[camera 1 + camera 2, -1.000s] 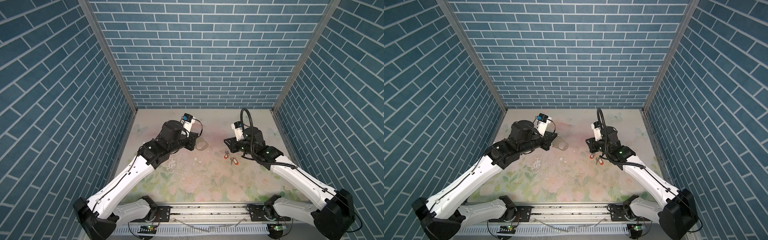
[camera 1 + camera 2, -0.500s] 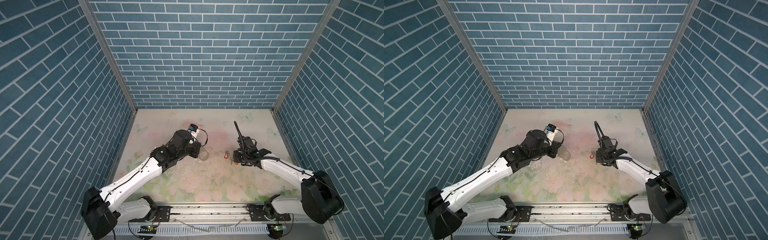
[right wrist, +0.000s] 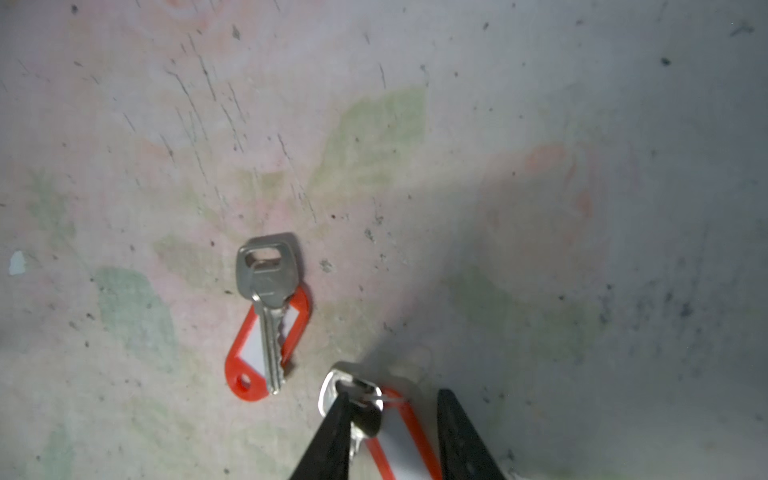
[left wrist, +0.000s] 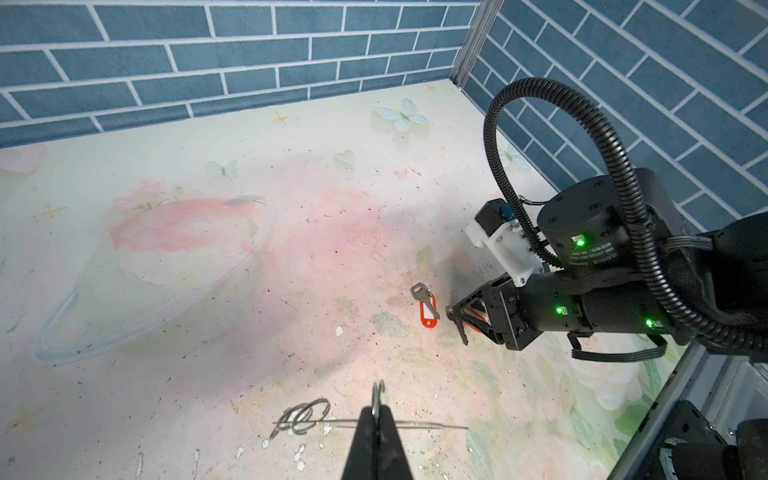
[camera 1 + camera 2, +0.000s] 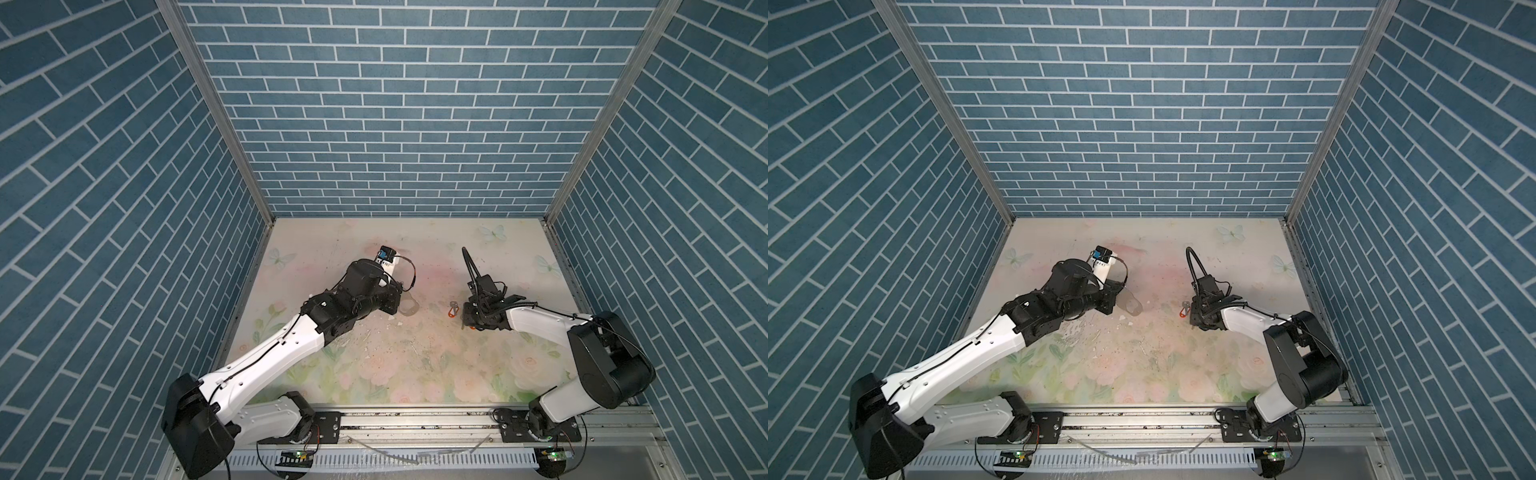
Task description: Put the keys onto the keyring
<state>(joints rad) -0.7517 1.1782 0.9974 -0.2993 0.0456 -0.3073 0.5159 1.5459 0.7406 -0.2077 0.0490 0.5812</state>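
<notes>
Keys point(image 3: 266, 316) lay by the right gripper point(image 3: 394, 392), one between its narrowly parted fingers point(image 3: 332, 436), while the left gripper point(image 4: 377, 411) was clamped on the keyring point(image 4: 307, 415).

One silver key point(image 3: 266, 291) is seen lying flat on the surface, its blade across its orange-red, white-labelled tag point(image 3: 249, 357). A second tagged key point(image 3: 328, 392) lies just beside it, between the parted fingers of the right gripper point(image 3: 392, 395). The grey keyring point(image 5: 409, 309) is pinched by the left gripper point(image 4: 377, 409), with small silver rings point(image 4: 305, 415) at its edge.
</notes>
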